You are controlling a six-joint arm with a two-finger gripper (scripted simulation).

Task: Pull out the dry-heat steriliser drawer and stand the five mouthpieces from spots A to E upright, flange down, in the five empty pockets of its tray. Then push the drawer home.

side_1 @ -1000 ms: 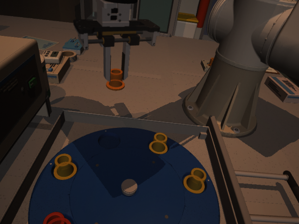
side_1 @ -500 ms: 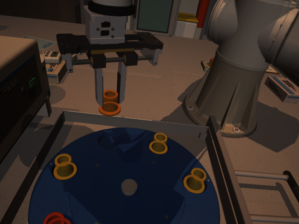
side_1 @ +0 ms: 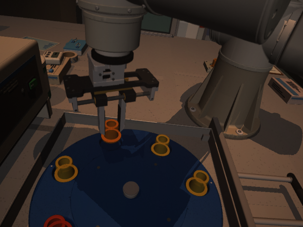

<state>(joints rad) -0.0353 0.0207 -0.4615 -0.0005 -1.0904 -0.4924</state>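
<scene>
The pulled-out steriliser drawer holds a round blue tray (side_1: 127, 180) with a grey hub (side_1: 131, 189) at its centre. Three yellow mouthpieces stand upright, flange down, in tray pockets: one at the left (side_1: 64, 169), one at the far right (side_1: 161, 145) and one at the right (side_1: 198, 183). A red mouthpiece (side_1: 57, 221) sits at the tray's near-left edge, partly cut off. My gripper (side_1: 111, 130) is over the far-left part of the tray, its fingers closed on either side of an orange mouthpiece (side_1: 111, 133), upright with its flange low above the tray.
The arm's grey base (side_1: 230, 97) stands right of the drawer. The steriliser cabinet (side_1: 19, 90) is at the left, the drawer's back wall (side_1: 146, 124) behind the tray, its side rail (side_1: 227, 166) on the right. Small boxes (side_1: 285, 90) lie around the bench.
</scene>
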